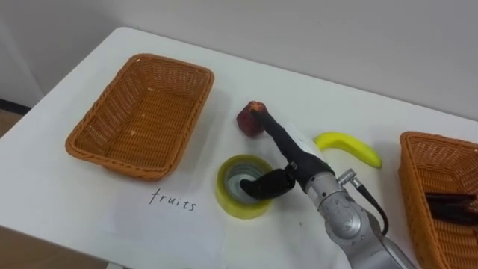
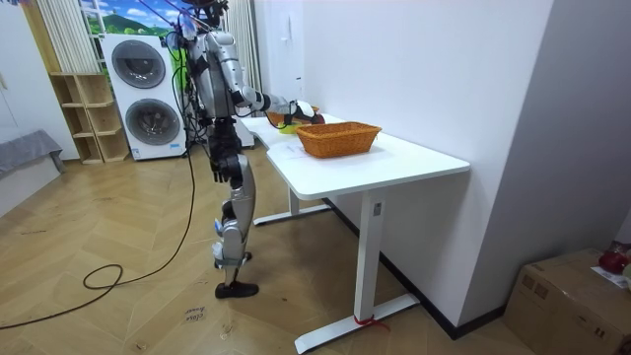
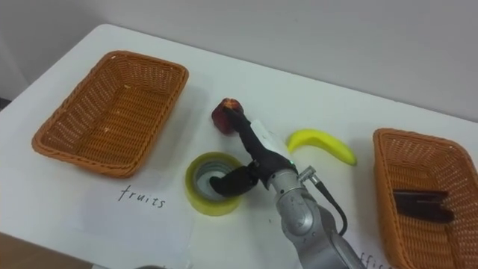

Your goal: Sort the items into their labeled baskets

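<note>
The right robot hand (image 1: 295, 157) is reaching across the white counter (image 1: 89, 202) with its fingers spread straight, gripping nothing. Its thumb is dipping into the yellow tape roll (image 1: 228, 200) just below it. Its fingertips are touching the red apple (image 1: 248, 121) beyond. The banana (image 1: 347, 146) is lying near its right, with wicker baskets sitting well left (image 1: 172, 62) and right (image 1: 418, 187).

Found bare tabletop (image 1: 210, 142) between left wicker basket (image 1: 142, 112) and yellow tape roll (image 1: 228, 196). Noted right hand (image 1: 295, 161) stretched over roll to apple (image 1: 248, 119), barring way across to banana (image 1: 349, 146) and right wicker basket (image 1: 418, 187).
</note>
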`<state>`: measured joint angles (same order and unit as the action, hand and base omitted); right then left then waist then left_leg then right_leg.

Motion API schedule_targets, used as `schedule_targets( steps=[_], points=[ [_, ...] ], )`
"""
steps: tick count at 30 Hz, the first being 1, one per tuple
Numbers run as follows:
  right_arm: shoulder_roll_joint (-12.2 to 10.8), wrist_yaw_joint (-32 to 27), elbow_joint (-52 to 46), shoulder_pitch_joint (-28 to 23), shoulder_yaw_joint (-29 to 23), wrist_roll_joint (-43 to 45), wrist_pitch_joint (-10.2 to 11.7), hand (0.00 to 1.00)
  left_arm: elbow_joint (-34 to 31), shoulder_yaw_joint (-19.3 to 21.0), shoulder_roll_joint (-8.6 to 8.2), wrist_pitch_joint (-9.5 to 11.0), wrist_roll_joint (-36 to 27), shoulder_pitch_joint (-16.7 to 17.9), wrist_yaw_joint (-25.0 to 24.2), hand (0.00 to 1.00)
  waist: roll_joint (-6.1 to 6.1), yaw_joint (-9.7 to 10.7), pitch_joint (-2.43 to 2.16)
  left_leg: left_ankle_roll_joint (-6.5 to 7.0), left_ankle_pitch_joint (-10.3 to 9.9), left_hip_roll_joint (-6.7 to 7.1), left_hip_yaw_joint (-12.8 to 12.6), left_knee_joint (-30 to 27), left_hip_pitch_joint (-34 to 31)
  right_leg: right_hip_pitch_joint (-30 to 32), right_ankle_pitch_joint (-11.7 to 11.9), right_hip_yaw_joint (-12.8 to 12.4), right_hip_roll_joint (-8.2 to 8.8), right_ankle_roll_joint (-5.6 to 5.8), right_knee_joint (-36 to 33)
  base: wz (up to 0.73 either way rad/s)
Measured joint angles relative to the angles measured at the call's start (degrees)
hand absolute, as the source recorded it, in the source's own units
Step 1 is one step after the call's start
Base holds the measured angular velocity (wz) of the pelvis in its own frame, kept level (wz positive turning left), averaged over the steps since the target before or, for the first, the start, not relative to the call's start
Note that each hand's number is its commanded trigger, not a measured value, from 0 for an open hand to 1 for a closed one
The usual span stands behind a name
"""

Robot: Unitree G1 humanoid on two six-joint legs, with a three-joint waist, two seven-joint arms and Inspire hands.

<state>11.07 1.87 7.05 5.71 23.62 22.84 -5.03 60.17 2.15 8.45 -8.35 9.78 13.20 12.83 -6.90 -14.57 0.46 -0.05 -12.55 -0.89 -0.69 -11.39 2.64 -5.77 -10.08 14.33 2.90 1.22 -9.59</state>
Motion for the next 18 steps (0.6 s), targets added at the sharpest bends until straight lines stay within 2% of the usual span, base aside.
schedule_targets(
  steps=[7, 14, 15, 16, 17, 18],
  points=[
    [0.0, 0.9, 0.0, 0.0, 0.2, 0.0, -0.1, 0.0, 0.0, 0.0, 0.19, 0.0, 0.0, -0.4, 0.0, 0.0, -0.38, 0.0, 0.04, -0.01, 0.0, -0.04, -0.2, 0.2, -0.1, 0.0, 0.0, 0.0, -0.03, 0.0, 0.0, 0.0],
    [-0.1, 3.8, 0.4, 1.2, 0.1, 0.0, -1.0, 0.0, 0.0, 0.0, 1.38, 0.0, 1.2, -1.1, -0.9, 0.0, -0.96, 0.0, 0.03, -0.02, 0.0, -0.06, -0.3, 0.1, -0.1, 0.0, 0.0, 0.0, -0.05, 0.0, 0.0, 0.0],
    [-0.1, 4.0, 0.4, 1.3, 0.1, 0.0, -1.1, 0.52, 0.0, 0.0, 1.42, 0.0, 1.2, -1.1, -1.0, 0.0, -0.96, 0.0, 0.03, -0.02, 0.0, -0.06, -0.3, 0.1, -0.1, 0.0, 0.0, 0.0, -0.05, 0.0, 0.0, 0.0],
    [-0.1, 4.3, 0.5, 1.4, 0.1, 0.0, -1.3, 0.88, 0.0, 0.0, 1.48, 0.0, 1.2, -1.2, -1.0, 0.0, -0.96, 0.0, 0.03, -0.02, 0.0, -0.06, -0.3, 0.1, -0.1, 0.0, 0.0, 0.0, -0.06, 0.0, 0.0, 0.0],
    [-0.1, 4.6, 0.5, 1.6, 0.1, 0.0, -1.4, 1.0, 0.0, 0.0, 1.48, 0.0, 1.3, -1.3, -1.0, 0.0, -0.96, 0.0, 0.03, -0.02, 0.0, -0.07, -0.3, 0.1, -0.1, 0.0, 0.0, 0.1, -0.06, 0.0, 0.0, 0.0],
    [-0.1, 4.7, 0.5, 1.7, 0.1, 0.0, -1.4, 1.0, 0.0, 0.0, 1.48, 0.0, 1.4, -1.4, -1.0, 0.0, -0.96, 0.0, 0.03, -0.02, 0.0, -0.07, -0.3, 0.1, -0.1, 0.0, 0.0, 0.1, -0.06, 0.0, 0.0, 0.0]
  ],
)
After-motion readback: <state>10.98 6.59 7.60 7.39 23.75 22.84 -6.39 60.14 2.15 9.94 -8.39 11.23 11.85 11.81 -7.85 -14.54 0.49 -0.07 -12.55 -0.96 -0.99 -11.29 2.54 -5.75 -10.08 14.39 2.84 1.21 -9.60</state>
